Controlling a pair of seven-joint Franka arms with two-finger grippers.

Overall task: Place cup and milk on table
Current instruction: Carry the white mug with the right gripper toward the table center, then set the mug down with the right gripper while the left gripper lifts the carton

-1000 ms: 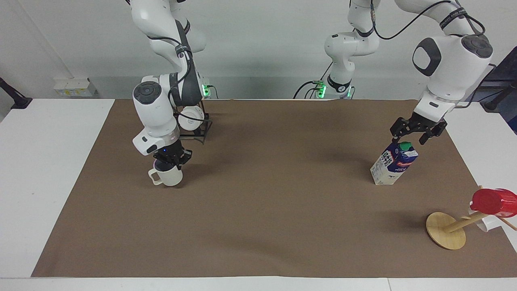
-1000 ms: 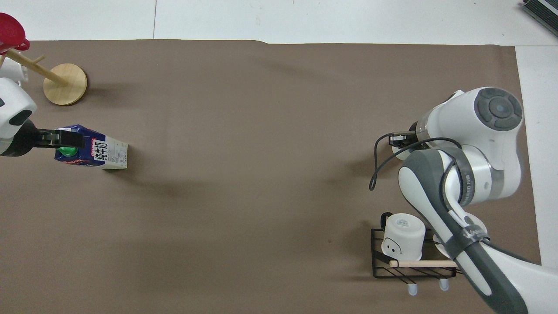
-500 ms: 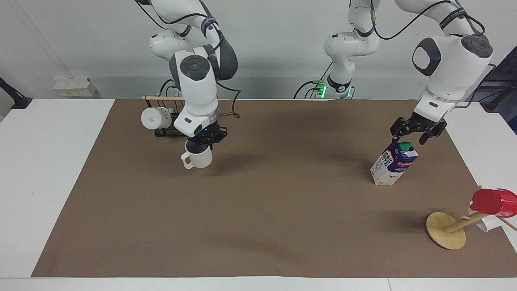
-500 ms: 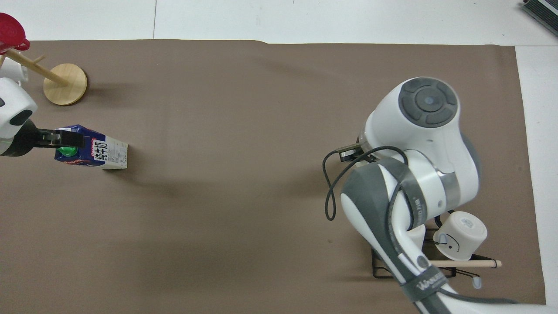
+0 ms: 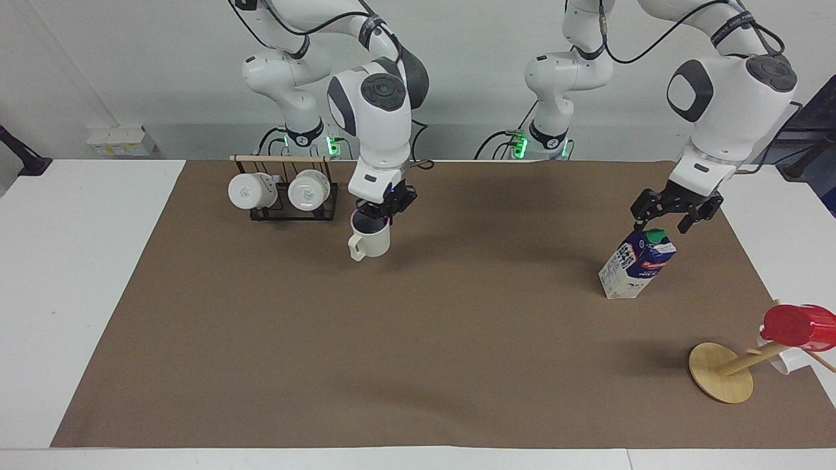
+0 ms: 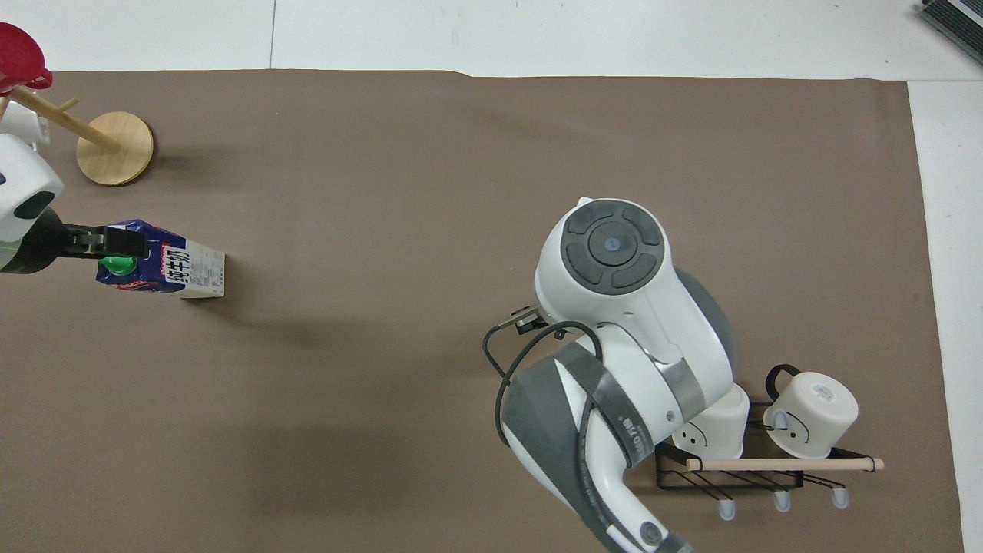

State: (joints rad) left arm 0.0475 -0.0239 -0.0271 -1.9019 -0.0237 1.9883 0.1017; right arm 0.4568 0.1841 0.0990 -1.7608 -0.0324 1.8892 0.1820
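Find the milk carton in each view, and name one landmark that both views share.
Facing view: the milk carton stands upright on the brown sheet at the picture's right, under the left hand.
Overhead view: the carton is at the picture's left edge.
Shared landmark: the round wooden stand base beside it.

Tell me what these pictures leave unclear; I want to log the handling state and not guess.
- Overhead view: the cup and the right gripper are wholly hidden under the right arm's own wrist.
- Facing view: whether the cup's base touches the table cannot be settled.
- Both views: whether the left gripper touches the upright milk is unclear.
- Both views: the red cup is cut by the edge.
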